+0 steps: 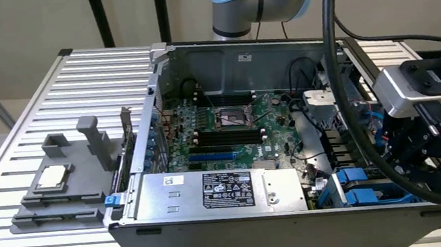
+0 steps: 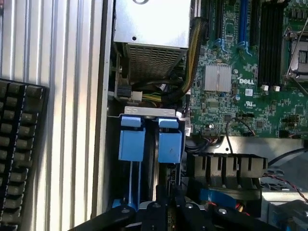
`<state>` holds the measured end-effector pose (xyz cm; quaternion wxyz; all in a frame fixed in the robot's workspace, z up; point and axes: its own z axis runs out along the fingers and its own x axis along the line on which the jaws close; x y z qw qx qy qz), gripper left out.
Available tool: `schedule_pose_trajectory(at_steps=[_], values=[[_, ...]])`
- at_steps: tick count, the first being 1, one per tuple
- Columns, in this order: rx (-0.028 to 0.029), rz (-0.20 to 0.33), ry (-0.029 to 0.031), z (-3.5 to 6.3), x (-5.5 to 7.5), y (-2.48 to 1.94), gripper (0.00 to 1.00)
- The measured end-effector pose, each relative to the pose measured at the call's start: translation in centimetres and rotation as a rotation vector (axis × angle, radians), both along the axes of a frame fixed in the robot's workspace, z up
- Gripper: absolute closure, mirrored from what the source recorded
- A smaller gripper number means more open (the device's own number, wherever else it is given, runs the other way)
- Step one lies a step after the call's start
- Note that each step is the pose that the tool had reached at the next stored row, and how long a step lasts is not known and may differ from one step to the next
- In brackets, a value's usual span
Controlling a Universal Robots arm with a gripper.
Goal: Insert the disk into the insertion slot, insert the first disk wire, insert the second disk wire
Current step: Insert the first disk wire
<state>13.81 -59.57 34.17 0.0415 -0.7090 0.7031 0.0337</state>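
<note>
On a slatted metal bench (image 1: 78, 76), the tool (image 2: 169, 195) hovers, drawn narrow, over the insertion slot (image 2: 132, 144).

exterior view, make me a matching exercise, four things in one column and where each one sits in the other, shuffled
Things:
1. power supply box
2. grey fixture
3. insertion slot
4. motherboard

Places:
A. on the slatted table, outside the case, on the exterior view's left
B. in the case's near corner, on the exterior view's right
C. flat on the case's floor, in the middle
D. inside the case, along its near wall

Pairs: 1-D, 2-A, 3-B, 4-C
</note>
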Motion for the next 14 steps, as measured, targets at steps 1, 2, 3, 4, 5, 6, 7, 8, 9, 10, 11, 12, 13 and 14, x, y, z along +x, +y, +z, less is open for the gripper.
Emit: schedule_pose_trajectory(at_steps=[1,2,3,4,5,6,7,8,9,10,11,12,13,14], values=[[0.0,-0.009,-0.0001,-0.01,-0.02,0.01,0.84],[-0.0001,-0.016,-0.0002,-0.01,-0.03,0.02,0.84],[-0.0002,-0.022,-0.0005,-0.01,-0.05,0.06,0.84],[-0.0003,-0.026,-0.0006,-0.02,-0.05,0.13,0.84],[-0.0001,-0.028,-0.0008,-0.03,-0.06,0.21,0.84],[0.0001,-0.031,-0.0009,-0.05,-0.07,0.33,0.84],[-0.0002,-0.032,-0.0011,-0.04,-0.07,0.49,0.84],[-0.0001,-0.033,-0.0012,-0.05,-0.07,0.58,0.84],[0.0001,-0.034,-0.0013,-0.06,-0.07,0.65,0.84],[0.0,-0.035,-0.0014,-0.07,-0.07,0.67,0.84],[-0.0003,-0.036,-0.0014,-0.08,-0.07,0.67,0.84],[-0.0008,-0.037,-0.0014,-0.08,-0.07,0.67,0.84],[-0.001,-0.038,-0.0015,-0.1,-0.05,0.67,0.84],[-0.0016,-0.04,-0.0014,-0.12,-0.05,0.68,0.84]])
